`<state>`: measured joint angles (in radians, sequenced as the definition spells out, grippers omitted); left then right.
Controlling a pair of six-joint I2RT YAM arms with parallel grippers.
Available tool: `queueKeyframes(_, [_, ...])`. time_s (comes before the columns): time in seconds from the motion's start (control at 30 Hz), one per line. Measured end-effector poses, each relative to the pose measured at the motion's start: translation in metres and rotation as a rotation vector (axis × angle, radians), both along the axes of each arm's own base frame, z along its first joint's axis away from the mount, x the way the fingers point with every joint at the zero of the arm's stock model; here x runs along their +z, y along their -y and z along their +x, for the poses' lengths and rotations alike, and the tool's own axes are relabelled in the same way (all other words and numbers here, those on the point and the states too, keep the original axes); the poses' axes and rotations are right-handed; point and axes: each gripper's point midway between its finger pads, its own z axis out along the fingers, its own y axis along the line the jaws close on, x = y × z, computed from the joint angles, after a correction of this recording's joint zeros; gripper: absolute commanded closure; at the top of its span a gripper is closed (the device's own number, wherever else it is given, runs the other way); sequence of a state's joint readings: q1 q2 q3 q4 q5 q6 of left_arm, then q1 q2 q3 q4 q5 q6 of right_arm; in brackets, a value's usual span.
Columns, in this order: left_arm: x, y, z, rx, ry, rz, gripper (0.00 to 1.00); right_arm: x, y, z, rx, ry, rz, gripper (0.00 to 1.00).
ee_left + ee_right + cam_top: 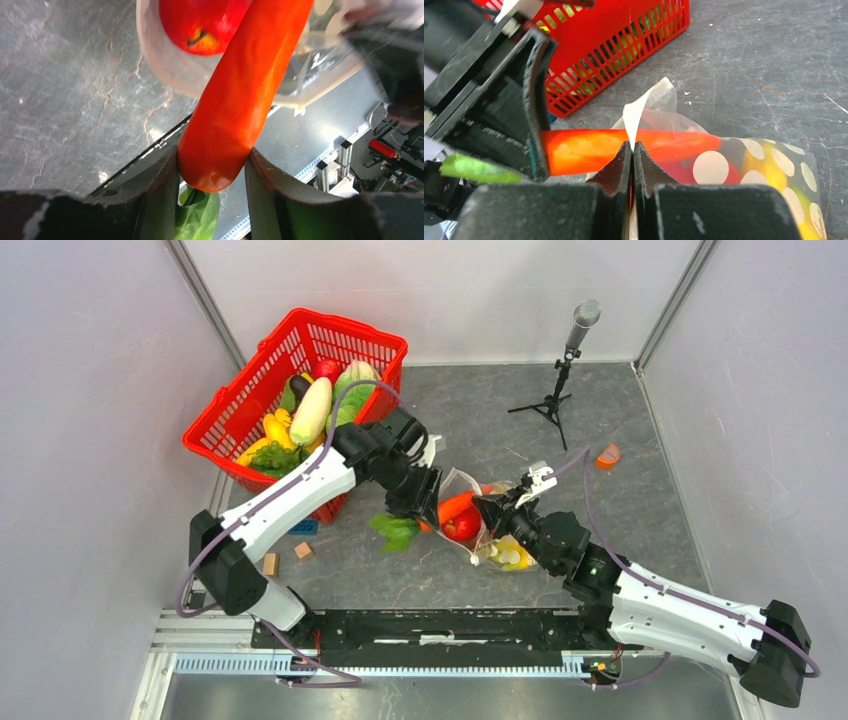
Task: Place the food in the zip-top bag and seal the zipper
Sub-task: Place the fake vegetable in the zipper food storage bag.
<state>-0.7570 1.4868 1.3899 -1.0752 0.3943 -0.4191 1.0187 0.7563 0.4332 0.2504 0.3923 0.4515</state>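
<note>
Left wrist view: left gripper (212, 162) clamps the butt end of the carrot (240, 95) between half-spread jaws; tip reaches ahead of them into the mouth of the zip-top bag (754, 167), beside a red apple (200, 20) seemingly inside; right gripper (632, 150) jaws pinched tight on the bag's lip, dotted body lying beyond them on the table (749, 60). Risks: apple blocks the carrot; a hard push drags film out of that thin pinch and the mouth collapses; green leaf (197, 215) behind the left jaws may snag the lip.
</note>
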Motion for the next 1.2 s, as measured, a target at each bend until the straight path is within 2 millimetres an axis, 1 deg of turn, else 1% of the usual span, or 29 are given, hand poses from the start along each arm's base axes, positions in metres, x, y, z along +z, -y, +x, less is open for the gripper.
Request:
queueKeyframes(0.13, [0.007,0.018,0.018,-0.001,0.017,-0.018,0.77,-0.001,-0.006,-0.005,0.051,0.014,-0.020,0.95])
queueKeyframes(0.2, [0.005,0.024,0.024,0.000,0.022,-0.029,0.77,0.001,-0.010,-0.007,0.076,0.020,-0.015,0.95])
queueKeyframes(0.37, [-0.003,0.043,0.030,0.032,-0.012,-0.096,0.75,0.006,-0.015,-0.011,0.111,0.036,0.028,0.95])
queueKeyframes(0.43, [-0.011,0.049,0.030,0.053,-0.034,-0.123,0.74,0.006,-0.016,-0.013,0.119,0.039,0.042,0.96])
queueKeyframes(0.47, [-0.014,0.052,0.030,0.066,-0.045,-0.132,0.72,0.007,-0.017,-0.013,0.122,0.037,0.048,0.96])
queueKeyframes(0.53, [-0.019,0.057,0.031,0.096,-0.066,-0.155,0.72,0.008,-0.018,-0.014,0.126,0.037,0.057,0.96])
queueKeyframes(0.57, [-0.021,0.060,0.032,0.113,-0.072,-0.165,0.68,0.008,-0.018,-0.014,0.127,0.037,0.063,0.96])
queueKeyframes(0.63, [-0.020,0.066,0.035,0.141,-0.079,-0.192,0.69,0.010,-0.019,-0.015,0.130,0.038,0.078,0.96])
queueKeyframes(0.7, [-0.019,0.076,0.042,0.175,-0.081,-0.246,0.69,0.011,-0.020,-0.016,0.135,0.037,0.097,0.96])
queueKeyframes(0.87, [-0.021,0.093,0.046,0.239,-0.129,-0.345,0.66,0.015,-0.018,-0.013,0.118,0.039,0.131,0.97])
queueKeyframes(0.93, [-0.022,0.097,0.047,0.260,-0.147,-0.368,0.59,0.017,-0.018,-0.012,0.111,0.039,0.156,0.97])
queueKeyframes(0.97, [-0.021,0.099,0.048,0.270,-0.152,-0.383,0.58,0.017,-0.017,-0.012,0.105,0.039,0.171,0.97])
queueKeyframes(1.07, [-0.018,0.106,0.051,0.289,-0.165,-0.437,0.49,0.022,-0.013,-0.012,0.090,0.037,0.231,0.97])
queueKeyframes(1.1, [-0.017,0.109,0.053,0.295,-0.165,-0.454,0.44,0.024,-0.013,-0.013,0.091,0.034,0.246,0.97])
queueKeyframes(1.2, [-0.009,0.113,0.056,0.290,-0.149,-0.497,0.34,0.031,-0.011,-0.011,0.070,0.034,0.291,0.97])
